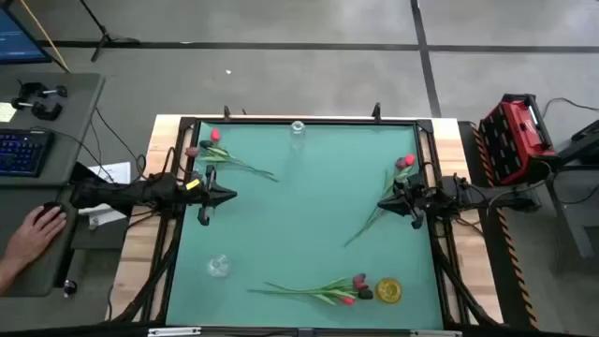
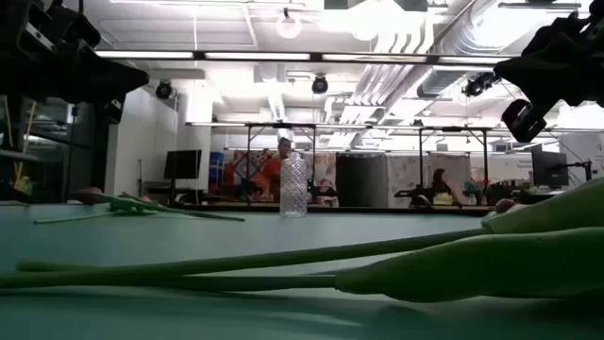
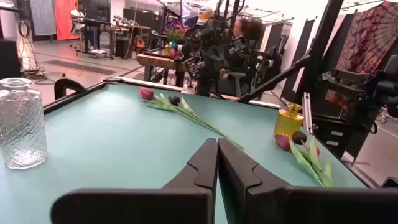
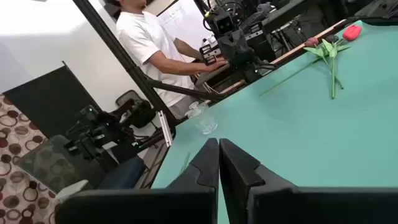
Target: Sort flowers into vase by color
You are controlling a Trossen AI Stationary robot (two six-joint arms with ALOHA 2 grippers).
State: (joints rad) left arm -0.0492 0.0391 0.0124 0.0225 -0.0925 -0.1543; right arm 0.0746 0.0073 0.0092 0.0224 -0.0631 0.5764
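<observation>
Sorting had not begun: the slim green-stemmed red and maroon flowers (image 1: 323, 290) lay in three clusters near the teal table's (image 1: 299, 220) edges, vases empty, while left gripper (image 1: 205, 197) and right gripper (image 1: 409, 203) hovered pressed together, holding nothing.

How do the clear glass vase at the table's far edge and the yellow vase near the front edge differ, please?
The clear glass vase is colourless, with a cut pattern visible in the low view; the yellow vase is tinted gold. The clear glass vase stands alone, with no flowers touching it, while the yellow vase has flower heads lying right beside it. In the left wrist view the yellow vase looks squat with a narrow neck. Both stand upright and hold no flowers.
</observation>
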